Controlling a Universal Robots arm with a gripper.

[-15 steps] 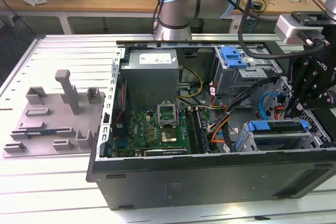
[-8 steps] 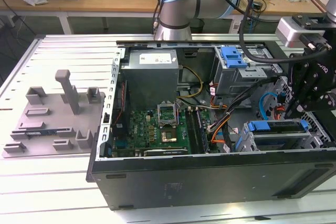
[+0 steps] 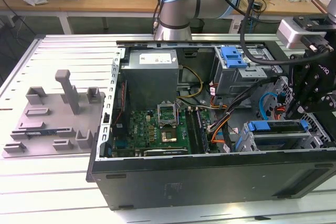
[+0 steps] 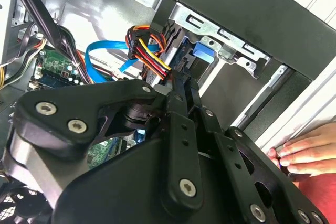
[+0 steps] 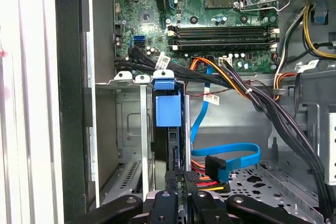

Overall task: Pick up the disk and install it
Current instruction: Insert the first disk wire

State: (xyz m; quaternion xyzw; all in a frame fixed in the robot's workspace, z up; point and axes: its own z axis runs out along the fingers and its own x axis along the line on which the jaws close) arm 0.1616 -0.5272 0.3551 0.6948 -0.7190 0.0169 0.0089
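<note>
End effector (image 5: pixel 179 182) is sitting at one end of the disk (image 5: pixel 168 109). The jaws are drawn narrow and appear to be gripping the disk's edge. Disk is standing on edge inside the drive bay (image 5: pixel 131 129), its long axis running straight away from the end effector toward the motherboard (image 5: pixel 220 30). In the exterior view the end effector (image 3: pixel 296 113) is hanging over the disk's (image 3: pixel 277 126) end on the exterior view's right.

Exterior view: bright, even overhead light; pale table (image 3: pixel 52 61) slats glare mildly. Computer case (image 3: pixel 210 177) interior is shaded, darkest beneath the cables. First wrist view: table strip blown out to white. Second wrist view: black pincer (image 4: pixel 181 85) dark, with small highlights on its screws.
</note>
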